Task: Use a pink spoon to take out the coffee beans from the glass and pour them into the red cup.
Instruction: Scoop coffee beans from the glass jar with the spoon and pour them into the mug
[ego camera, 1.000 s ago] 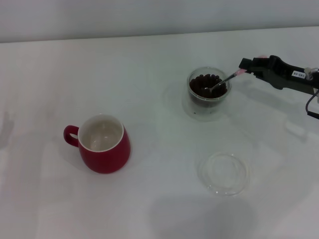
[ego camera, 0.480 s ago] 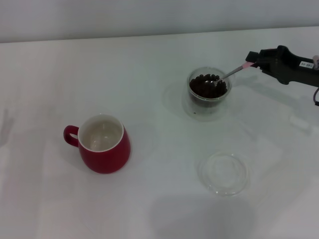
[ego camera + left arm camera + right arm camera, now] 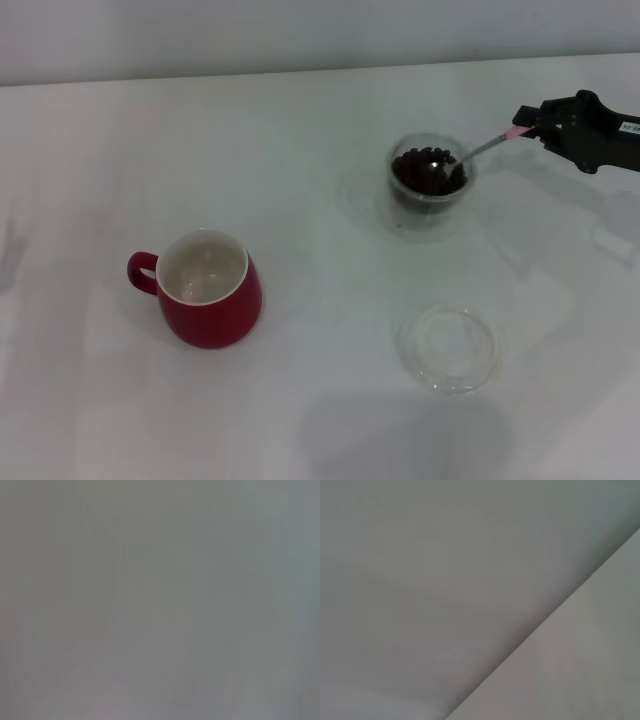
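Observation:
In the head view the glass (image 3: 431,187) stands at the back right of the white table, filled with a heap of dark coffee beans (image 3: 423,168). My right gripper (image 3: 533,125) comes in from the right edge and is shut on the pale pink handle of the pink spoon (image 3: 492,145). The spoon slants down to the left, its metal bowl at the right rim of the glass among the beans. The red cup (image 3: 207,289) stands at the front left, upright, white inside, handle to the left. The left gripper is out of view.
A flat clear glass dish (image 3: 448,347) lies in front of the glass. The white table (image 3: 320,110) runs to a pale wall at the back. Both wrist views show only plain grey.
My right gripper has drawn back to the right with the spoon. The spoon's bowl has shifted from the middle of the beans to the right rim, and the glass has slid a little right.

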Robot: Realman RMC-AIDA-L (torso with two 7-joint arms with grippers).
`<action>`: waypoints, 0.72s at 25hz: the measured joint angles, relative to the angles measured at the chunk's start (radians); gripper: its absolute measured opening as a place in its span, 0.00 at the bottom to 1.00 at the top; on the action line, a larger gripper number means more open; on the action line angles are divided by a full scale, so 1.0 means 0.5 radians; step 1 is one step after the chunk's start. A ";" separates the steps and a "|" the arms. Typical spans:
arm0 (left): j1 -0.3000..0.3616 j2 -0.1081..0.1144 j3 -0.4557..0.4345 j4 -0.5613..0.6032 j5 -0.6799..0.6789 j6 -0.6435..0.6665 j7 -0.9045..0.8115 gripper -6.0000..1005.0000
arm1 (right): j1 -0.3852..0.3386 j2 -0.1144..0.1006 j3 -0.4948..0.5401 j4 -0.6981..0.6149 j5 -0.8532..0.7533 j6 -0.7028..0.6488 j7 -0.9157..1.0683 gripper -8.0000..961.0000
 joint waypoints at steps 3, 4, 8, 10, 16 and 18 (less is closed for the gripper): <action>-0.001 0.000 0.000 0.000 0.000 0.000 0.003 0.86 | 0.001 0.000 0.003 -0.017 0.000 -0.024 0.012 0.15; -0.001 0.000 0.000 0.000 0.000 0.000 0.008 0.86 | 0.003 0.003 0.004 -0.019 0.000 -0.026 0.012 0.15; 0.000 0.000 0.000 0.000 0.000 0.000 0.029 0.86 | 0.008 0.011 0.008 -0.021 0.013 -0.030 0.017 0.15; 0.003 0.000 0.000 0.000 -0.001 -0.001 0.030 0.86 | 0.009 0.010 0.022 -0.021 0.018 -0.049 0.029 0.15; 0.001 0.000 0.000 0.000 -0.026 -0.001 0.041 0.86 | 0.022 -0.019 0.059 -0.035 0.008 -0.177 0.102 0.15; -0.002 0.002 0.000 0.000 -0.029 -0.001 0.049 0.86 | 0.037 -0.024 0.052 -0.050 0.002 -0.213 0.123 0.15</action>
